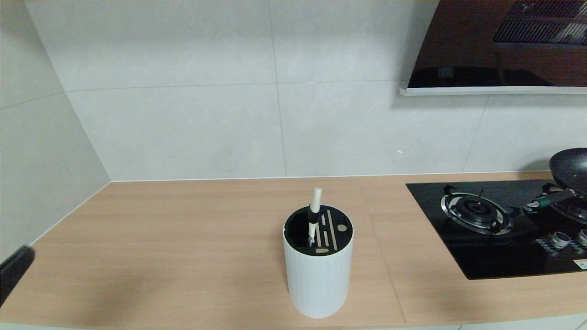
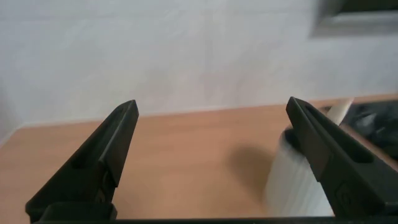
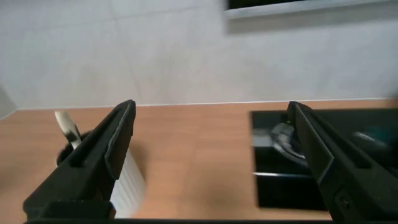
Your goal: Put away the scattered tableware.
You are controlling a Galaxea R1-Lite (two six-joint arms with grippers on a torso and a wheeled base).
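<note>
The white ribbed holder (image 1: 318,275) stands upright on the wooden desk (image 1: 183,238), close to the desk's front edge, and I place everything else from it. Its black top has a large open well on the left side and several narrow slots on the right.

A white-handled utensil (image 1: 314,206) stands in the holder. Its working end is down inside the well, right beside the slots, and its handle rises above the rim with a slight lean. I cannot tell what kind of utensil it is.

To the right of the holder, well apart from it, a black gas stove (image 1: 504,229) is set into the desk. A dark pan (image 1: 571,167) sits on the stove's far burner. A dark range hood (image 1: 495,46) hangs on the pale tiled wall (image 1: 183,114), above and behind the stove.

My left gripper (image 2: 211,106) hangs above the desk to the left of the holder and apart from it. Its fingers (image 2: 106,155) are spread wide, with nothing between them but bare desk and wall.

My right gripper (image 3: 210,107) is above the desk too, facing the stretch between the holder and the stove. Its fingers (image 3: 106,149) are just as wide apart and hold nothing. Neither gripper touches the holder or the utensil.
</note>
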